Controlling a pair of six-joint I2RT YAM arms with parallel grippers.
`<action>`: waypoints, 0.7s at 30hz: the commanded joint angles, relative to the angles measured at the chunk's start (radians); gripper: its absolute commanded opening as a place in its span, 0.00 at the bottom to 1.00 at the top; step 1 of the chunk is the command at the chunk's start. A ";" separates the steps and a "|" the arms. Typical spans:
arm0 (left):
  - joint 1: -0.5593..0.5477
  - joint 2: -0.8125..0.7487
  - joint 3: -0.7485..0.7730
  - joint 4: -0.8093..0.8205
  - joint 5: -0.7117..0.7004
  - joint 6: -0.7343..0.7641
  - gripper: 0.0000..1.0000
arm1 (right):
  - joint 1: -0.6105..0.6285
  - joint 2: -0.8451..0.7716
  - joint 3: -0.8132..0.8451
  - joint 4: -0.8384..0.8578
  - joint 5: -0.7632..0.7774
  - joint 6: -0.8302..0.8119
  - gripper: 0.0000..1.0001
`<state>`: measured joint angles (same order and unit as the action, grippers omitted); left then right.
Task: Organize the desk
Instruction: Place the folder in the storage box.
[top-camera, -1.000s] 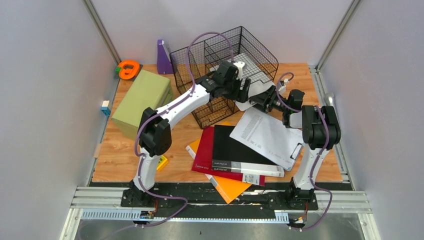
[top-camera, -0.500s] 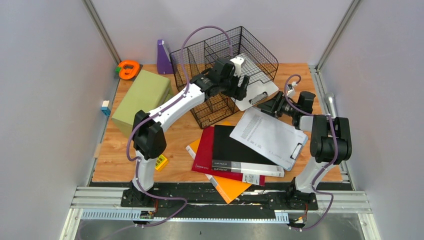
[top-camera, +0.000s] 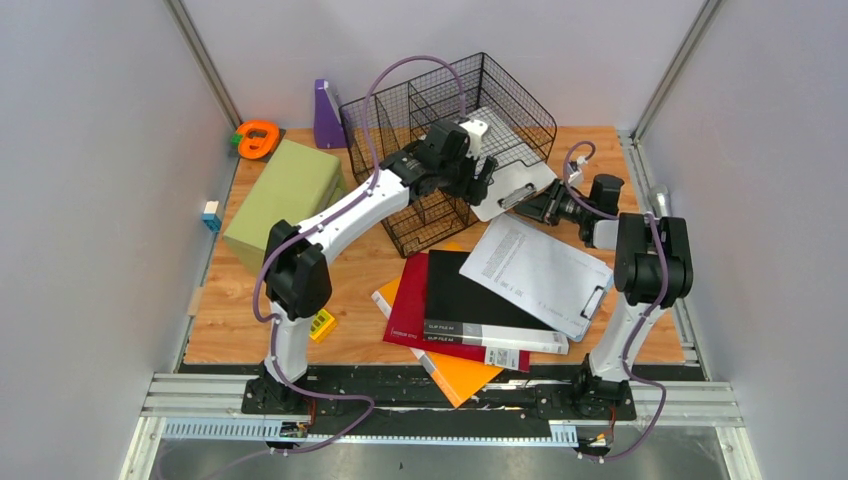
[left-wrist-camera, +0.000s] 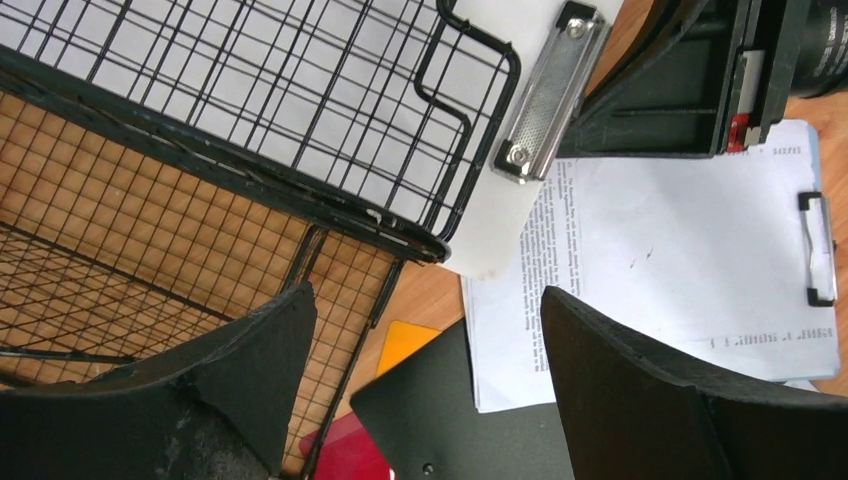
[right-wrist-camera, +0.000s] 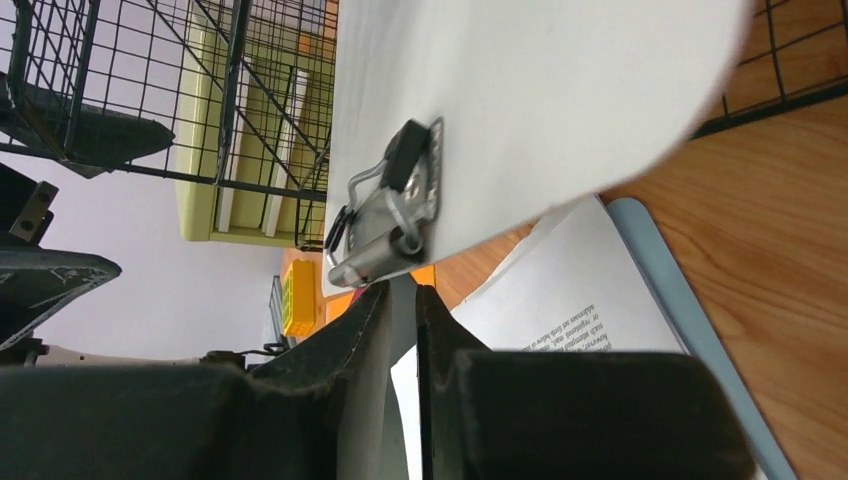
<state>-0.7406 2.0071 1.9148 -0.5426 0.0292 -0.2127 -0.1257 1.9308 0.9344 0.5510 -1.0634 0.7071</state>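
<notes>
The desk (top-camera: 250, 320) is a wood-grain top strewn with office items. A white clipboard (top-camera: 510, 185) sticks out of the black wire basket (top-camera: 450, 110), clip end outward. My right gripper (top-camera: 535, 207) is shut beside that board's edge just below its metal clip (right-wrist-camera: 390, 205); in the right wrist view the white clipboard (right-wrist-camera: 540, 90) lies beyond the fingertips of the right gripper (right-wrist-camera: 402, 292). My left gripper (top-camera: 487, 175) hovers open over the basket's front corner. Nothing lies between the fingers of the left gripper (left-wrist-camera: 425, 293), which stand above the white clipboard (left-wrist-camera: 490, 230) and the basket's rim (left-wrist-camera: 250, 130).
A second clipboard with a printed sheet (top-camera: 540, 270) lies on a black folder (top-camera: 460, 295), a red folder (top-camera: 405, 300) and an orange folder (top-camera: 465, 380). A green box (top-camera: 285, 195), purple object (top-camera: 327, 115), orange tape dispenser (top-camera: 257, 138) and yellow block (top-camera: 323, 325) sit at the left.
My right gripper has closed beside the white clipboard's edge, and its arm has shifted slightly right and to the front. The left gripper stayed open and drew back a little toward the basket.
</notes>
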 joint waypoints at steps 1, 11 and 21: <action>0.001 -0.085 -0.023 0.019 -0.026 0.041 0.91 | 0.026 0.033 0.071 0.093 -0.027 0.045 0.15; 0.001 -0.118 -0.082 0.031 -0.061 0.073 0.91 | 0.070 0.116 0.179 0.098 0.005 0.110 0.16; 0.001 -0.133 -0.104 0.014 -0.074 0.120 0.92 | 0.070 0.076 0.165 -0.043 0.038 0.020 0.32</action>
<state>-0.7399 1.9430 1.8160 -0.5388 -0.0288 -0.1398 -0.0601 2.0445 1.0805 0.5671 -1.0466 0.7914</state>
